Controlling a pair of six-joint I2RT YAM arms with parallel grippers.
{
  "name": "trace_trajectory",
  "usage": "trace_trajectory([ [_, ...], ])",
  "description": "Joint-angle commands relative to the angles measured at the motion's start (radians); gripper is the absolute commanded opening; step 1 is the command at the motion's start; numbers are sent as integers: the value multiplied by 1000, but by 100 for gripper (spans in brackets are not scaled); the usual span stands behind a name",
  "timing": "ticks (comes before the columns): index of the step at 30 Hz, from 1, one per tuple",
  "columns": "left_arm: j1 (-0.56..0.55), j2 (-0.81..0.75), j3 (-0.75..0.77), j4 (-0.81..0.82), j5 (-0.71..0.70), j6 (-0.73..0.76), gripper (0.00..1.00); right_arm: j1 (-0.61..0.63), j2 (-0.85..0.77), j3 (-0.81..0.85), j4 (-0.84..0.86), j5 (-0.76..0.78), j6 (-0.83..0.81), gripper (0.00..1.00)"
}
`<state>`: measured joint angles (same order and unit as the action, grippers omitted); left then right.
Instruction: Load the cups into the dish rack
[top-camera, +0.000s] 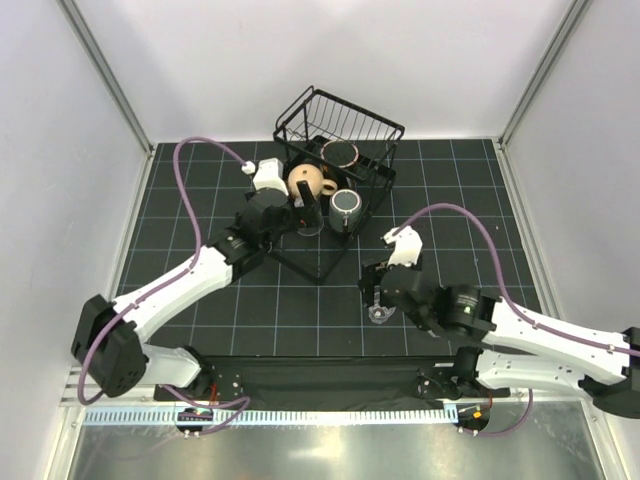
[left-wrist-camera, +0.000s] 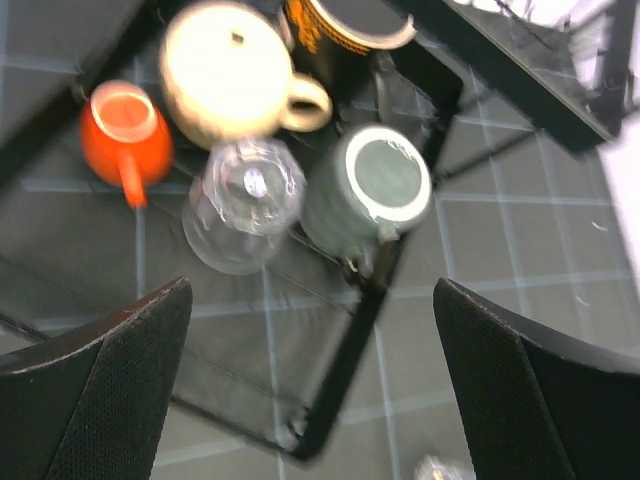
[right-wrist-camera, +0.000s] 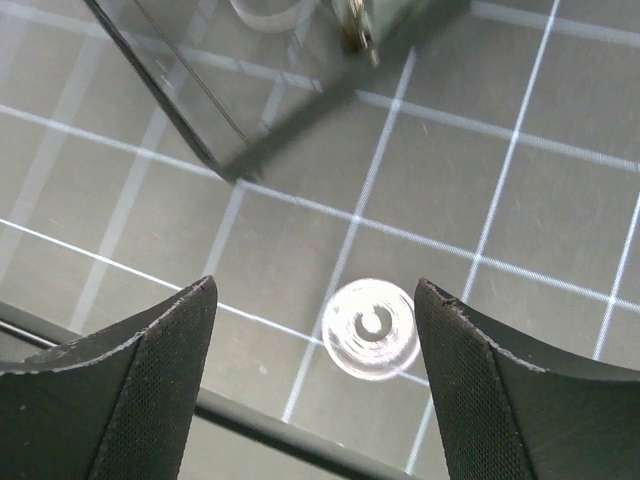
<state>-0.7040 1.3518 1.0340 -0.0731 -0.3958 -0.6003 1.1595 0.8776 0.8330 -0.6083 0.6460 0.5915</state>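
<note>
– Now, where are the cups found?
– Four are crowded on the rack's (top-camera: 322, 262) flat frame: beige mug (top-camera: 310, 181), grey mug (top-camera: 346, 207), red cup (left-wrist-camera: 122, 135), clear glass (left-wrist-camera: 245, 205). A brown-rimmed cup (top-camera: 341, 153) is seen at the raised basket.
– And what is in the way?
– The left tool (left-wrist-camera: 312, 300) is held wide open above the frame's bar. The right tool (right-wrist-camera: 315, 290) is spread wide over a lone glass (right-wrist-camera: 372, 328) on the surface (top-camera: 200, 180), near the frame's corner.

cups (left-wrist-camera: 375, 190) stand in dish rack (top-camera: 345, 118); one tumbler (right-wrist-camera: 372, 330) outside.
</note>
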Motion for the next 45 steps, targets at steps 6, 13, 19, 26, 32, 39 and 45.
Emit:
trace_trajectory([
  [6,3,-325,-199,-201,198,-321,100,-63,126,12,-56,-155,33,81],
  [13,5,-586,-353,-212,328,-483,100,-185,221,-20,-4,-361,2,79],
  [19,5,-723,-359,-347,308,-489,100,-185,277,-41,16,-407,16,75],
  [26,5,-777,-396,-350,290,-517,100,-184,293,-112,36,-370,22,73],
  [32,5,-723,-399,-337,339,-526,100,-184,305,-159,77,-382,30,69],
  [39,5,-665,-410,-278,433,-564,100,-184,299,-173,134,-391,30,47],
  [45,5,-651,-410,-266,460,-581,100,-182,279,-198,177,-391,37,40],
])
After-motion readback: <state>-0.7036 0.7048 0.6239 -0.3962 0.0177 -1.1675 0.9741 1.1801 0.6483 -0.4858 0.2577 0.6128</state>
